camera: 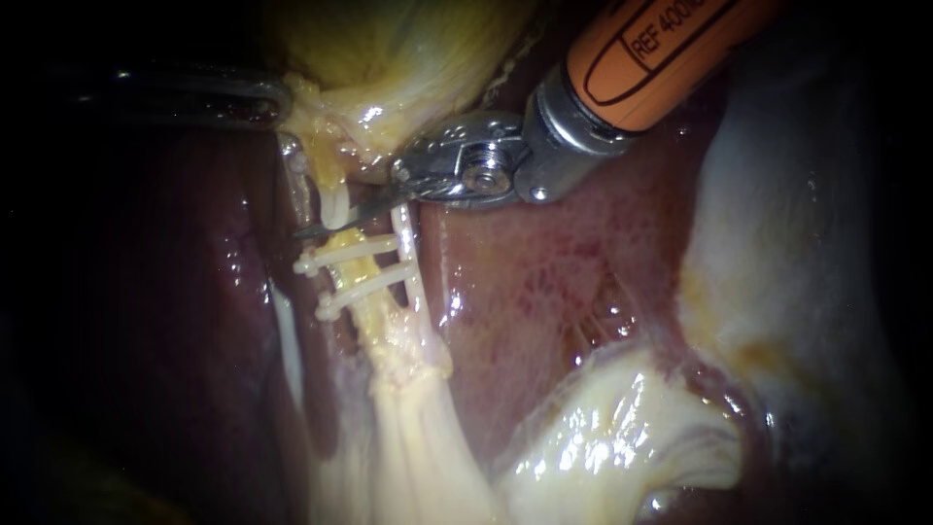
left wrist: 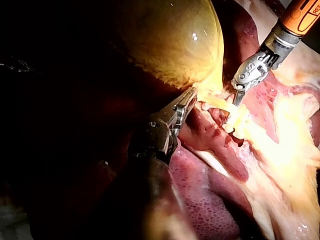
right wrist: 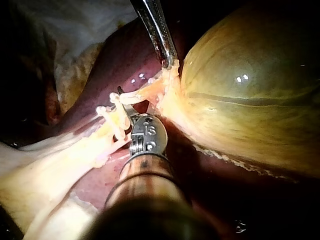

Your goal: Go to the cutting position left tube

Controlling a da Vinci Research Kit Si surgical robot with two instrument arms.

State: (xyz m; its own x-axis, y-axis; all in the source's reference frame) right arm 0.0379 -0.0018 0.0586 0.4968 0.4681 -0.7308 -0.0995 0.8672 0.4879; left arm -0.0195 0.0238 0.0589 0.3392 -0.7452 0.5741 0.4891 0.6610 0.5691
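Observation:
A pale tube [camera: 342, 238] runs down from the yellow gallbladder [camera: 389, 49]. It carries two white clips [camera: 350, 255] low down and a third clip [camera: 332, 202] nearer the gallbladder. My right instrument [camera: 340, 216] has an orange shaft and thin blades, which are open. One blade lies across the tube between the upper clip and the lower pair. The same blades [right wrist: 125, 102] show at the tube in the right wrist view. My left instrument [left wrist: 189, 97] is shut on the gallbladder's neck tissue and holds it taut; its dark shaft [camera: 194, 97] enters at the upper left.
Dark red liver [camera: 544, 282] lies under and to the right of the tube. Pale fatty tissue [camera: 622, 437] bulges at the lower right, and a whitish band [camera: 418, 447] runs downward from the clips. A thin translucent strand [camera: 296, 185] runs just left of the clipped tube.

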